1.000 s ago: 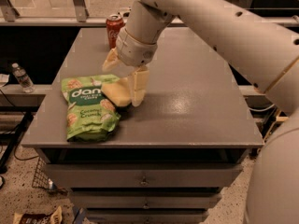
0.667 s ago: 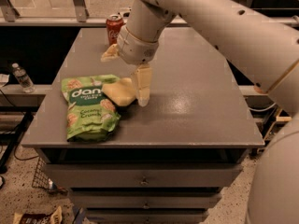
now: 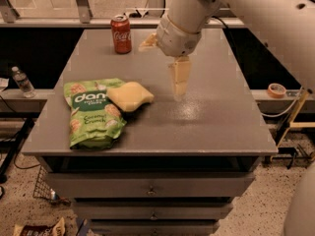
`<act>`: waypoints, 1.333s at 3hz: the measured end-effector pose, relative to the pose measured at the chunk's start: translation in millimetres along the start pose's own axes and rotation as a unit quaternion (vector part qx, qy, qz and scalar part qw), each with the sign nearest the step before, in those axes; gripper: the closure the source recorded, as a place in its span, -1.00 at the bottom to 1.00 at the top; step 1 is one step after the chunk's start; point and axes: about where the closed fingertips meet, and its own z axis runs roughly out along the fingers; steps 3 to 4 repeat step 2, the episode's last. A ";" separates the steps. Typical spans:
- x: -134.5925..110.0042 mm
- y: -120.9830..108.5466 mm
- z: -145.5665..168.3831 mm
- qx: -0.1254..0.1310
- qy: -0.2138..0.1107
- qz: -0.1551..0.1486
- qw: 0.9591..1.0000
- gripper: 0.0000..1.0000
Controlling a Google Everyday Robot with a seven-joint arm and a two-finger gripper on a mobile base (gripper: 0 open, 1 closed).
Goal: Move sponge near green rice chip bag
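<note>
Hand (image 3: 179,85) has pulled off the sponge (image 3: 130,96) toward 3 o'clock and now hangs over the middle of the worktop (image 3: 216,122), holding nothing and apart from the sponge; it is fully open. Sponge lies flat where it was, its 9 o'clock end resting on the 3 o'clock edge of the green rice chip bag (image 3: 91,114), which lies face up on the worktop's 8 o'clock side. Red soda can (image 3: 121,33) stands upright at 11 o'clock near the back edge, well apart from both.
</note>
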 end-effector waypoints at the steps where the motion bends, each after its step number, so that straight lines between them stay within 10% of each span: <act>1: 48.1 19.8 -16.3 0.016 0.017 0.065 0.998 -1.00; 2: 87.9 48.1 -31.4 0.032 0.032 0.135 0.990 -1.00; 4: 87.9 48.1 -31.4 0.032 0.032 0.135 0.990 -1.00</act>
